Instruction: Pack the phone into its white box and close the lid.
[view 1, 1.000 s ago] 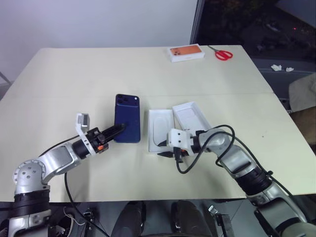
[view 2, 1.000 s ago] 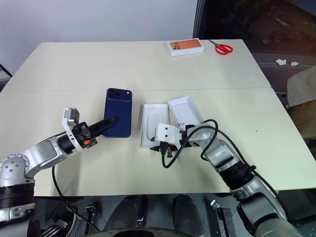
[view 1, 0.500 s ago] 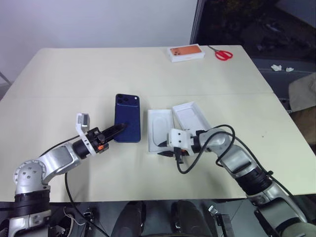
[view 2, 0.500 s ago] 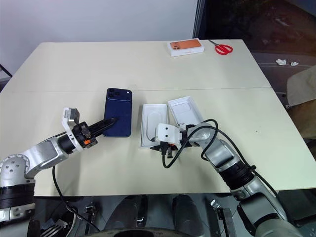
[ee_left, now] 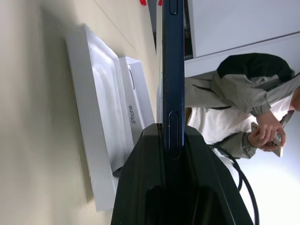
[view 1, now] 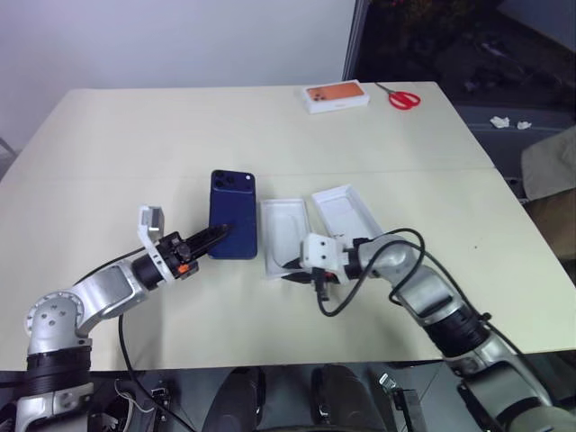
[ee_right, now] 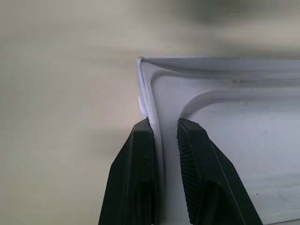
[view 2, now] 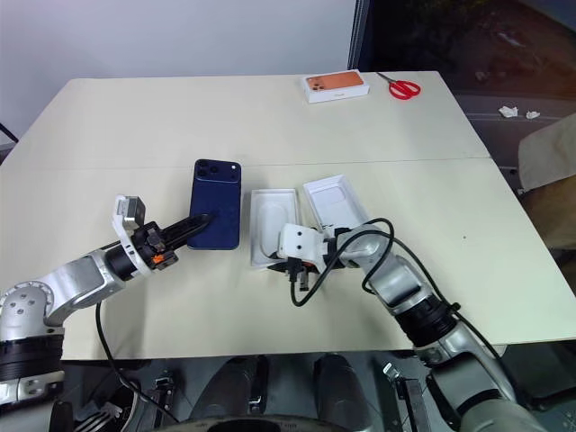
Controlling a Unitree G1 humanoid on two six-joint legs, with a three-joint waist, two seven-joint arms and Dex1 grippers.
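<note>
We see the phone [view 1: 233,215] held back-up above the middle of the table [view 1: 180,135], its camera cluster toward the far edge. The left gripper [view 1: 219,236] is clamped on the phone's left edge; in the left wrist view the phone's [ee_left: 173,75] thin edge runs up between the two black fingers [ee_left: 140,187]. Just to the right of the phone sits the white box [view 1: 283,236], an open shallow tray, and touching its right side lies the lid [view 1: 347,212], turned inside-up and angled a little toward the far left corner. The right gripper [view 1: 290,270] is at the near end of the white box; the right wrist view shows its fingers [ee_right: 140,154] pinched on the tray's [ee_right: 225,131] low wall near a corner, one finger outside and one inside. At the far edge of the table rest an orange-printed box [view 1: 337,95] and, beside it toward the far right corner, red-handled scissors [view 1: 404,96]. A person [ee_left: 243,93] shows in the left wrist view, beyond the table.
</note>
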